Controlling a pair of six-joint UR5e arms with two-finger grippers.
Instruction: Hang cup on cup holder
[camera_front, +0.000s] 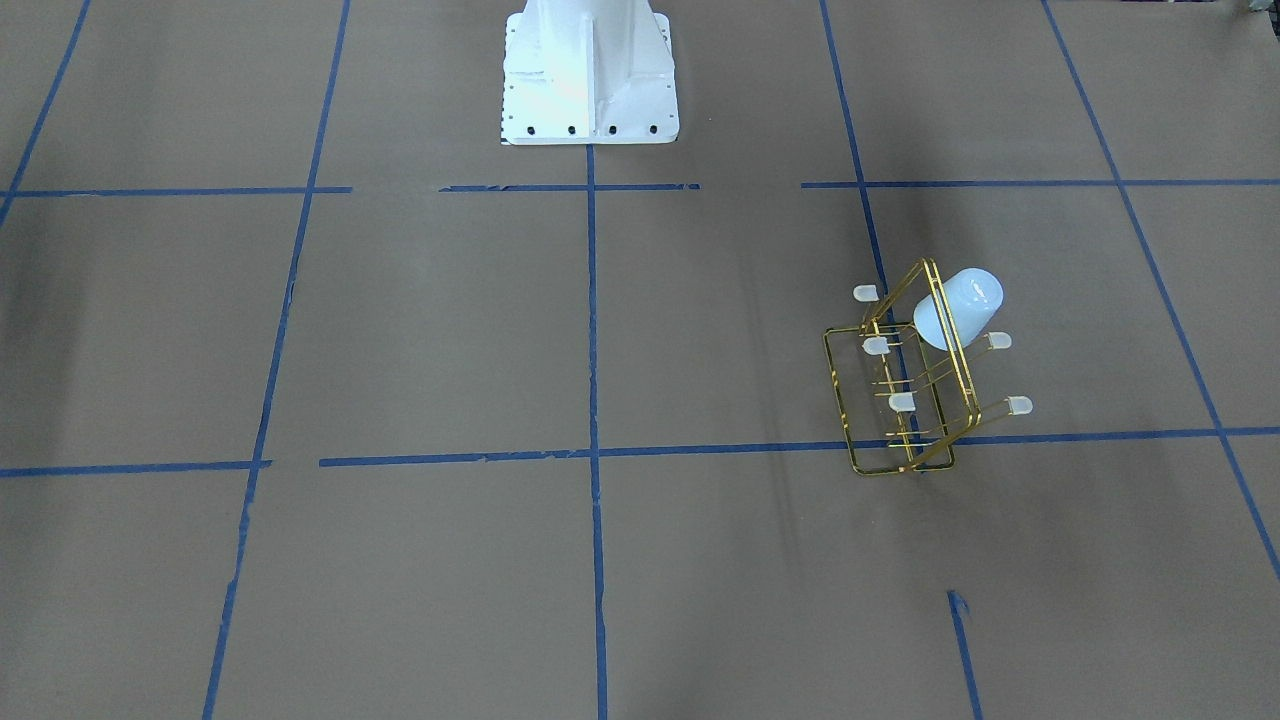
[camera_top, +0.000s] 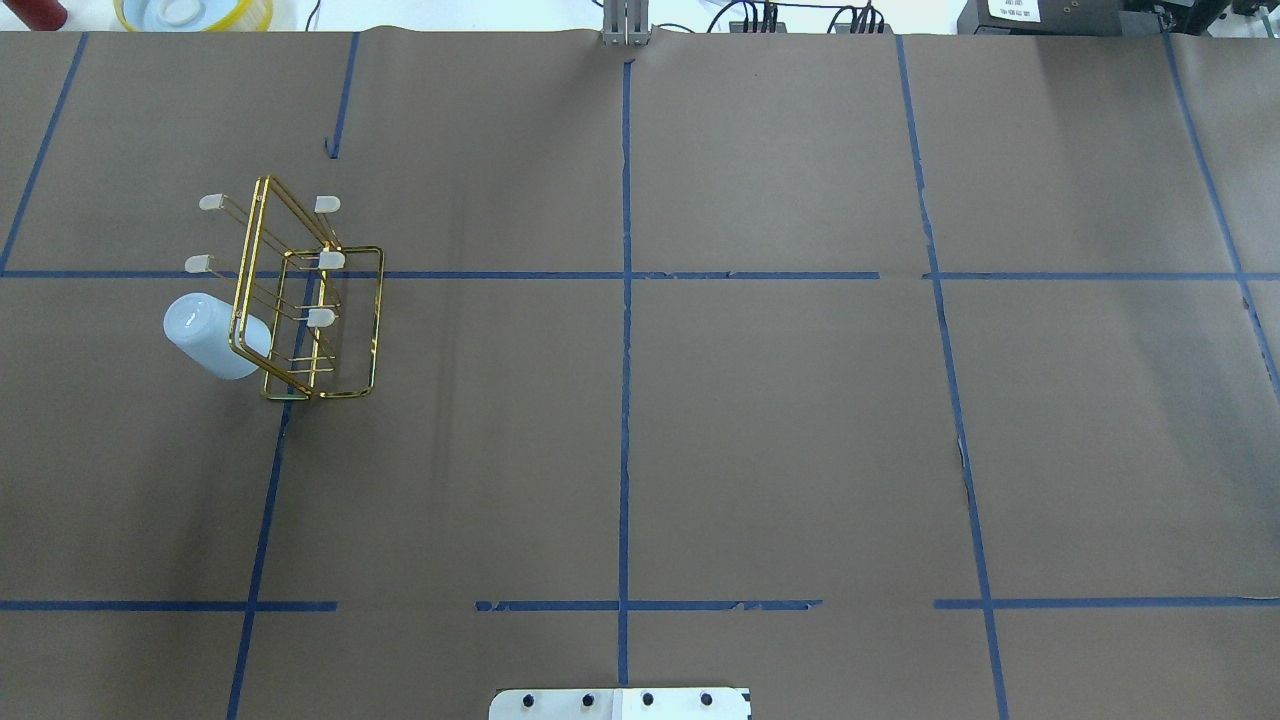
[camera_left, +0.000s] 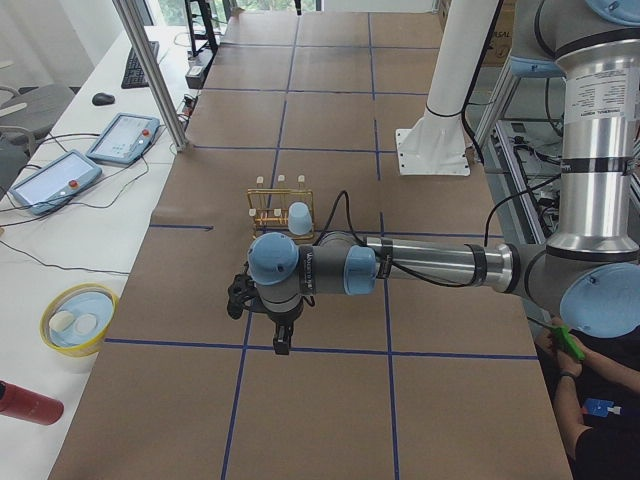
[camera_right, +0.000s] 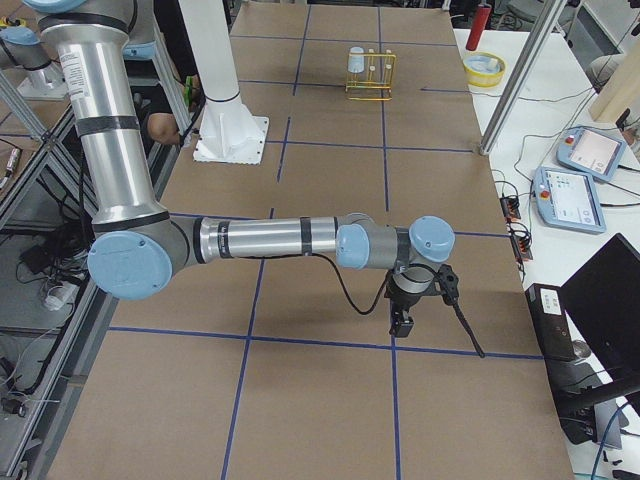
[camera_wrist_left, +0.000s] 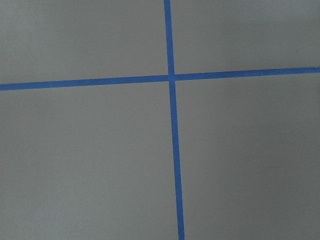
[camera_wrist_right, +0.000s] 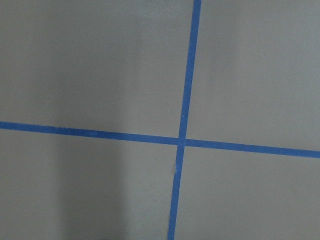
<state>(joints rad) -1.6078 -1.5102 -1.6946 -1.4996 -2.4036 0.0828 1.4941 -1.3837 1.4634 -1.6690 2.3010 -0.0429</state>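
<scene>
Brown paper crossed with blue tape (camera_top: 626, 400) covers the table (camera_top: 760, 420); on the robot's left side stands the cup holder (camera_top: 300, 300), a gold wire rack; the cup (camera_top: 212, 335) sits tilted, mouth inward, over a prong on the rack's outer face, off the paper, with five capped prongs bare around it; by the look of it the hanging is done. Neither arm shows in the overhead or front views; the left gripper (camera_left: 283, 345) hangs over a tape crossing, nearer the side camera than the rack, and the right gripper (camera_right: 402, 322) hangs over another crossing, well apart from the rack; whether either claw is open or closed cannot be told from these side views. The risk now is likely a knock; the rack looks light and the cup loads only one side, so a passing left arm or a jolt to the table could tip the frame or shake the cup off its sloping prong.
</scene>
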